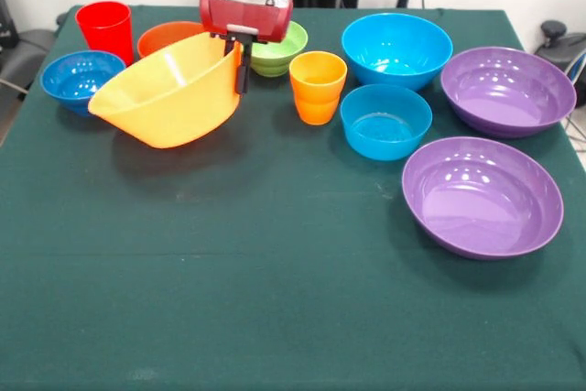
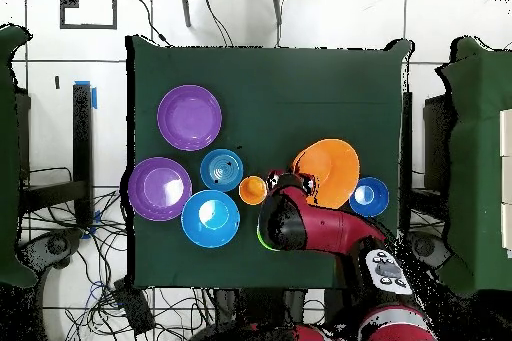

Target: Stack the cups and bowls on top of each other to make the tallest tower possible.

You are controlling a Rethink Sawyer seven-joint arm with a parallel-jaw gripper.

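gripper (image 1: 241,59) was closed on the rim of the yellow-orange bowl (image 1: 169,91), one finger inside the wall and one outside, at the bowl's edge nearest the robot. the bowl hung tilted, its mouth facing up, its low edge just above the green cloth (image 1: 275,299) at the table's far left in the front view. overhead, the same bowl (image 2: 332,169) showed as an orange disc beside the arm.

judgement: this was the carry of the largest bowl, likely meant as the tower's base. a one-sided rim pinch lets a wide bowl swing, so travel should be slow, and it should be levelled before release. the open cloth in the middle looked like the safest place to set it, well apart from the others.

the bowl was glossy, deep, thin-walled, unmarked.

around it: dark-blue bowl (image 1: 81,78) just beside its low edge; red cup (image 1: 105,29) and orange-red bowl (image 1: 165,37) behind; green bowl (image 1: 279,50) behind the gripper; orange cup (image 1: 318,86) near, to its right. big blue bowl (image 1: 396,48), light-blue bowl (image 1: 385,120) and two purple bowls (image 1: 482,195) stood well apart.
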